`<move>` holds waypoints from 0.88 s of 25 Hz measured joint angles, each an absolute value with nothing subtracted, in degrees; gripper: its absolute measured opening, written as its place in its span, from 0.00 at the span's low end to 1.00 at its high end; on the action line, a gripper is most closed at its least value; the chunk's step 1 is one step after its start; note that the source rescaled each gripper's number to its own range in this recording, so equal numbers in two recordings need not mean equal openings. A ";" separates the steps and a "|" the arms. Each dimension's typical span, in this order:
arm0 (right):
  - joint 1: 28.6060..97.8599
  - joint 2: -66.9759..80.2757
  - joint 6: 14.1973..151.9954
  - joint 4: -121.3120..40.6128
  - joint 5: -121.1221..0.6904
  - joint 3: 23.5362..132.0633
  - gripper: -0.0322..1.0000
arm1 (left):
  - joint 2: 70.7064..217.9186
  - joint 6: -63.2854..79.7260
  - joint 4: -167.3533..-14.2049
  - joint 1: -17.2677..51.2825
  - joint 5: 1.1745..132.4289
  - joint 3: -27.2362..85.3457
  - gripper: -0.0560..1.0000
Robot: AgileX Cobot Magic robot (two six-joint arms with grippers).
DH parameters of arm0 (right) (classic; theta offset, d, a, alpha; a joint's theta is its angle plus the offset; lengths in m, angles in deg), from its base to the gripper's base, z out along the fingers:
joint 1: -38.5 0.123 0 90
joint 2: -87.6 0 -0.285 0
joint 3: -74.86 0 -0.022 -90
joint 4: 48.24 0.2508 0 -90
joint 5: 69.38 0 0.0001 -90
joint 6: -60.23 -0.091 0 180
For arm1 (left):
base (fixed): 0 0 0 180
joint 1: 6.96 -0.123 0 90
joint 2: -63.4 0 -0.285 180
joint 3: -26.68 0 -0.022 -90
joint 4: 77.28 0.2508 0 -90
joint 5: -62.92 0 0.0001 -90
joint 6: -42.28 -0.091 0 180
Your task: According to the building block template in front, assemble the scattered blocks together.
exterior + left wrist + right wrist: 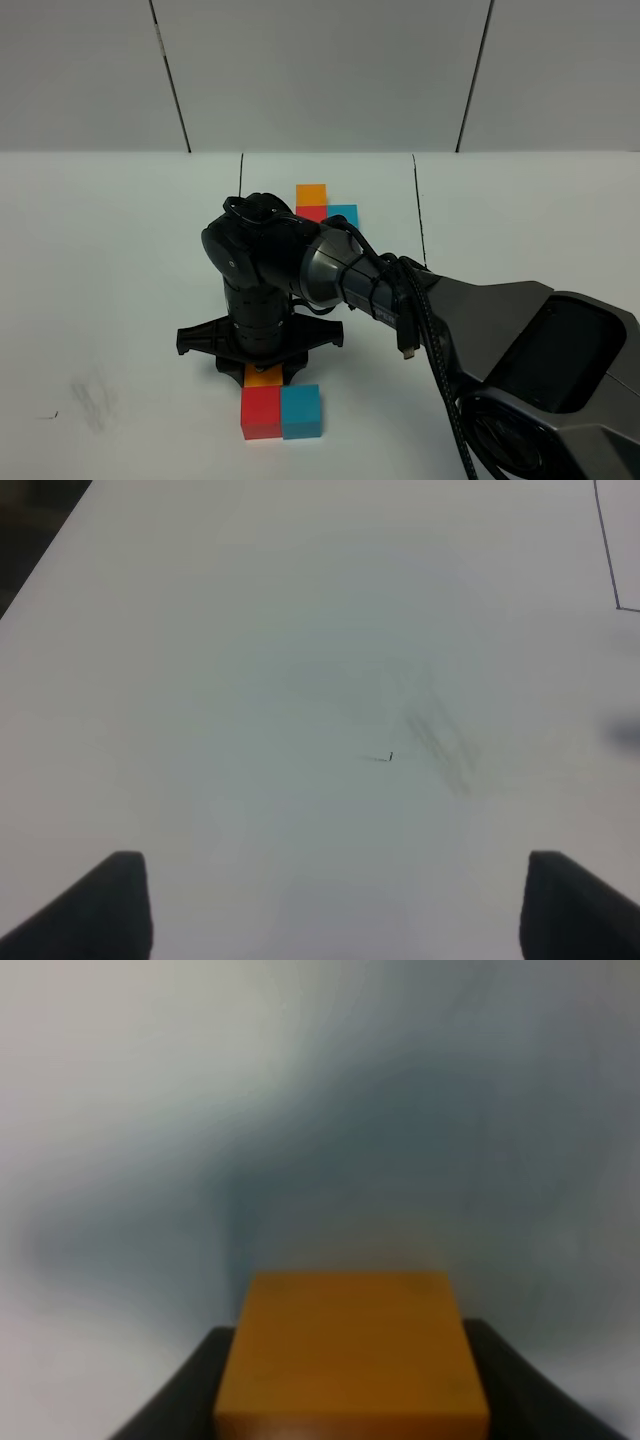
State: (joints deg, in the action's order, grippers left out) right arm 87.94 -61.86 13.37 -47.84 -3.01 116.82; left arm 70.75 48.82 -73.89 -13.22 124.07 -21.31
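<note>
The building block template [322,208] sits at the back inside a thin black drawn frame: an orange cube behind a red one, with a cyan one to the red's right. Near the front, the loose red cube [261,413] and cyan cube [301,411] stand side by side, touching. My right gripper [262,372] reaches across the middle and is shut on the loose orange cube [263,377], directly behind the red cube. In the right wrist view the orange cube [350,1355] sits between the dark fingers [185,1395]. My left gripper [335,890] is open and empty over bare table.
The right arm's dark body [270,265] hides the table between the template and the loose cubes. A grey smudge [92,400] and a small dark speck [390,756] mark the white table [120,250] at the left. Grey wall panels stand at the back.
</note>
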 joint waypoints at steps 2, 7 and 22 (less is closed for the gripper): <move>87.94 -61.86 13.35 -47.84 -3.01 116.82 0.05 | 70.75 48.82 -73.89 -13.22 124.07 -21.31 1.00; 87.94 -61.86 13.17 -47.82 -3.01 116.82 0.05 | 70.75 48.82 -73.89 -13.22 124.07 -21.31 1.00; 87.94 -61.86 13.14 -47.32 -2.73 116.82 0.05 | 70.75 48.81 -73.89 -13.22 124.07 -21.31 1.00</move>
State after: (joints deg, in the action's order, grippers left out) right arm 87.94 -61.86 13.14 -47.32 -2.73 116.82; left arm 70.75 48.81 -73.89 -13.22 124.07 -21.31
